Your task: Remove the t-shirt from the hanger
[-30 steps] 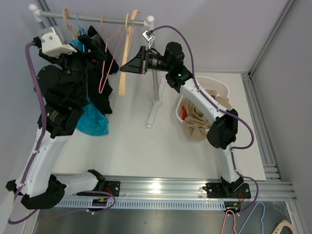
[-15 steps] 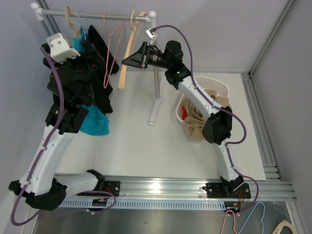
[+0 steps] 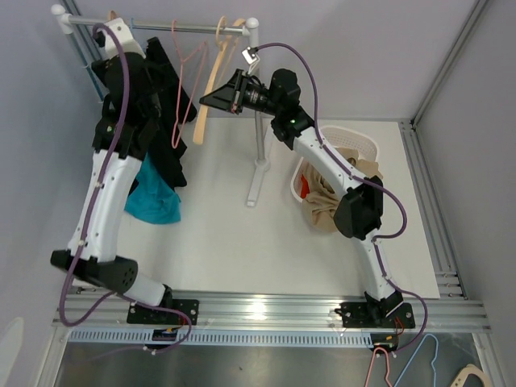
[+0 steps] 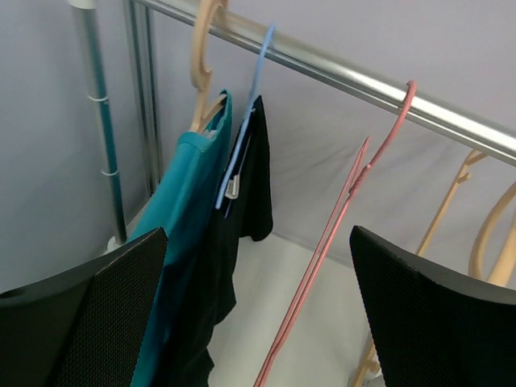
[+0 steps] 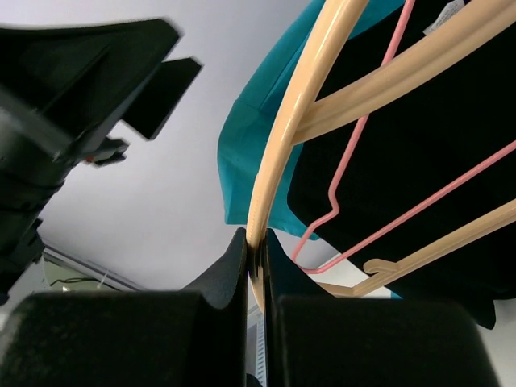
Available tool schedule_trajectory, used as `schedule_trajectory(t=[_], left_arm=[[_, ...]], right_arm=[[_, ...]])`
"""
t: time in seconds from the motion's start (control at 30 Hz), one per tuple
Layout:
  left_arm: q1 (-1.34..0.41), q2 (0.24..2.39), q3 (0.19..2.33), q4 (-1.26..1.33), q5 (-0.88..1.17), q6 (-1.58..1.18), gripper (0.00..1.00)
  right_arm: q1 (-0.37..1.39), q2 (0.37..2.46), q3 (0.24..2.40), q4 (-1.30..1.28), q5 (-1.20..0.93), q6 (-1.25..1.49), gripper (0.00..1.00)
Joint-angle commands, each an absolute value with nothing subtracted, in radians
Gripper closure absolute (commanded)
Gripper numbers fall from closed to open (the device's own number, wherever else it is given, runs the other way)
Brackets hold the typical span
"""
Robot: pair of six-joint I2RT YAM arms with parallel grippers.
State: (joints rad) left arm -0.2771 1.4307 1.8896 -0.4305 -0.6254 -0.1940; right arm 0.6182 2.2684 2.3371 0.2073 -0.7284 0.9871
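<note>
A teal t-shirt (image 4: 181,234) hangs on a tan hanger (image 4: 201,56) at the far left end of a metal rail (image 4: 355,81), draping down above the white counter (image 3: 226,234). A black garment (image 4: 251,173) on a blue hanger (image 4: 246,121) presses against the shirt's right side. Further right hangs an empty pink wire hanger (image 4: 339,234).

The left tool (image 4: 258,314) is raised level with the rail and faces these clothes, its two fingers spread wide apart and holding nothing. The right tool (image 5: 254,242) is pinched together on a bare wooden hanger (image 5: 282,137) further along the rail. A laundry basket (image 3: 367,143) holding clothes sits at the right of the counter.

The step in hand appears to be the left tool's approach to the shirt. It would go best by closing on teal cloth alone, near a shoulder, clear of the black fabric touching it. The cloth can then be drawn down and sideways off one arm of the hanger, so the hook stays on the rail. The likely slips are pinching both garments together or dragging the hanger off with the shirt.
</note>
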Motion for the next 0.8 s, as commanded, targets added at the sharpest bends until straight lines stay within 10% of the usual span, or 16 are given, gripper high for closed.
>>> schedule_trajectory(t=[0.0,0.6,0.77], left_arm=[[-0.226,1.538,2.098,-0.553,-0.539,-0.245,0.01],[-0.137,1.651,2.201,-0.589,-0.460,-0.299,0.00],[-0.133,1.660,2.207,-0.568,-0.437,-0.284,0.00]], right_arm=[[0.607,2.284,2.347,0.224,-0.684,1.029,1.00],[0.634,2.233,2.241,0.255,-0.466,1.250,1.00],[0.634,2.224,2.244,0.259,-0.483,1.201,0.48]])
